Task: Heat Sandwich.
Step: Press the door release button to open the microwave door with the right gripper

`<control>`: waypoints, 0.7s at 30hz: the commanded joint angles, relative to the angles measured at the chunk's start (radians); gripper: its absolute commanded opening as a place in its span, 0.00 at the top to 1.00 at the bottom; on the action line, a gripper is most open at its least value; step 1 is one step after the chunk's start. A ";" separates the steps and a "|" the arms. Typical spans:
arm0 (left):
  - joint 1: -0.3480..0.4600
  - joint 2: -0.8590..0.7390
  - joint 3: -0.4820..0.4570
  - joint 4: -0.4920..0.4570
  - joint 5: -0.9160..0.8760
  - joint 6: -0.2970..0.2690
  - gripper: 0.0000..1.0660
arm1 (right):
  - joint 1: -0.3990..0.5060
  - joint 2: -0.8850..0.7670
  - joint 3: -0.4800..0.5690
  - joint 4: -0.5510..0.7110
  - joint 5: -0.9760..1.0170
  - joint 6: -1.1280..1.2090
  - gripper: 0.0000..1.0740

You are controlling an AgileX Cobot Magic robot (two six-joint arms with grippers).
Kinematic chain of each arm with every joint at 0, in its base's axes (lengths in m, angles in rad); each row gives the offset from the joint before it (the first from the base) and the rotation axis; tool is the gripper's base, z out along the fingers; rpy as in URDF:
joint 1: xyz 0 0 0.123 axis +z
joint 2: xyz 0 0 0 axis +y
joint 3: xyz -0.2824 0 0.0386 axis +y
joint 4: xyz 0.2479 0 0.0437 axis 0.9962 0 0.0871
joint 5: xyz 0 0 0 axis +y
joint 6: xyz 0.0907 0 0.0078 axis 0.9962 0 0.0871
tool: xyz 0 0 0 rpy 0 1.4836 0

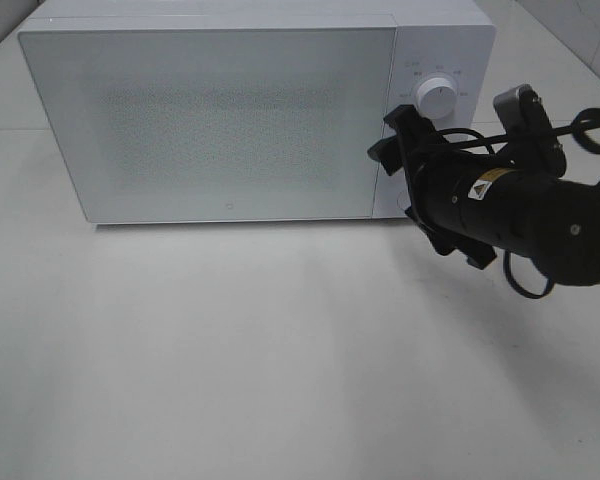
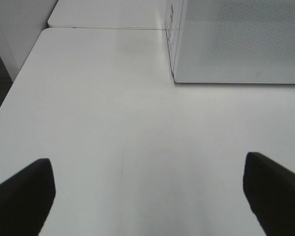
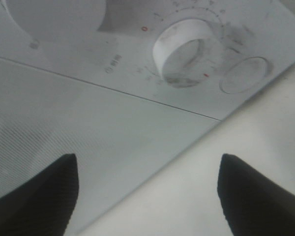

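Observation:
The white microwave point(image 1: 210, 120) stands at the back of the table with its door point(image 1: 220, 125) shut. The sandwich is out of view in every frame. My right gripper point(image 1: 392, 140) hovers open close in front of the control panel, with nothing between its fingers. In the right wrist view the right gripper point(image 3: 147, 167) faces the panel's lower knob point(image 3: 182, 54), with a round button point(image 3: 246, 74) beside it. The upper knob point(image 1: 438, 98) shows just above the gripper. My left gripper point(image 2: 147, 169) is open and empty, held high, facing bare table in front and to the left of the microwave point(image 2: 236, 39).
The white table point(image 1: 280, 350) stretches in front of the microwave. In the left wrist view its left edge point(image 2: 19, 78) drops off beside a wall. A second white table surface point(image 2: 108, 14) adjoins at the back.

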 commanded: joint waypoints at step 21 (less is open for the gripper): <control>0.003 -0.026 0.004 -0.005 -0.007 -0.001 0.08 | -0.159 -0.373 -0.069 -0.341 0.936 -0.671 0.29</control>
